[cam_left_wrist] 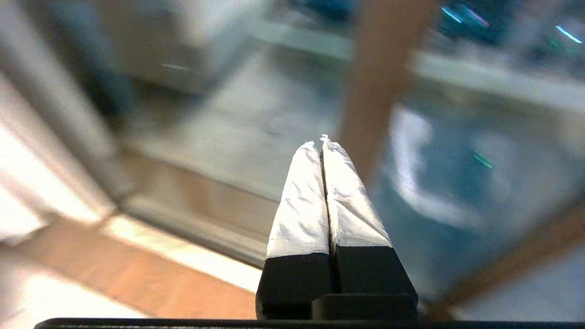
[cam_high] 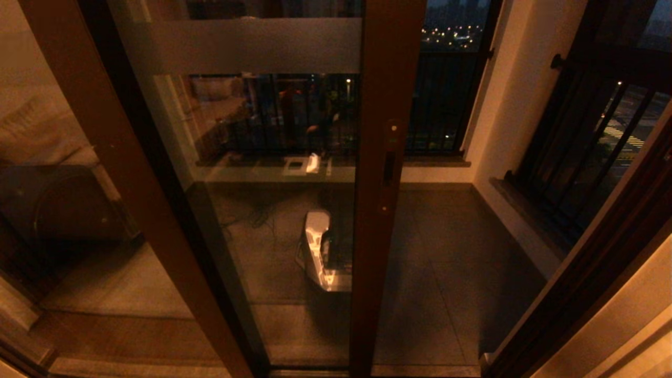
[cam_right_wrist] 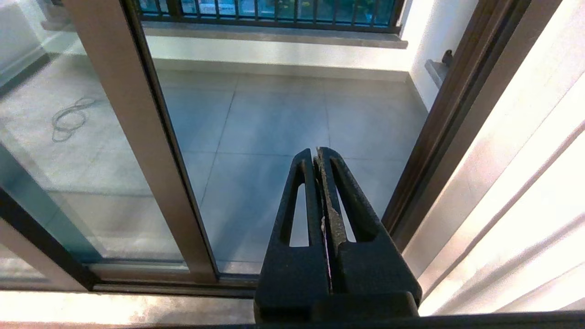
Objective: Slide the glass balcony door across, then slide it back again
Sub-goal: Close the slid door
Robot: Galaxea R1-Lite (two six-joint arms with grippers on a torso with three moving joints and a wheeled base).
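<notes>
A: Where does the glass balcony door (cam_high: 252, 173) stand?

B: In the head view it fills the centre and left, its reddish-brown leading stile running down the middle, a frosted band across at about 12 o'clock. To the stile's 3 o'clock side the doorway gapes onto the tiled balcony floor (cam_high: 451, 262), so the panel sits partly across.

A: And where to take hold?

B: The handle slot (cam_high: 388, 168), a slim recess on that stile, just right of centre. I judge the panel heavy and rigid, the glass smooth and breakable; push sideways against the slot or the stile's edge, never the pane, and expect it to coast on its track.

A: The arms?

B: The left gripper (cam_left_wrist: 323, 139) has its white-padded jaws pressed together, empty, facing the door frame. The right gripper (cam_right_wrist: 317, 151) hangs idle over the threshold, jaws closed on what looks like a thin strip.
</notes>
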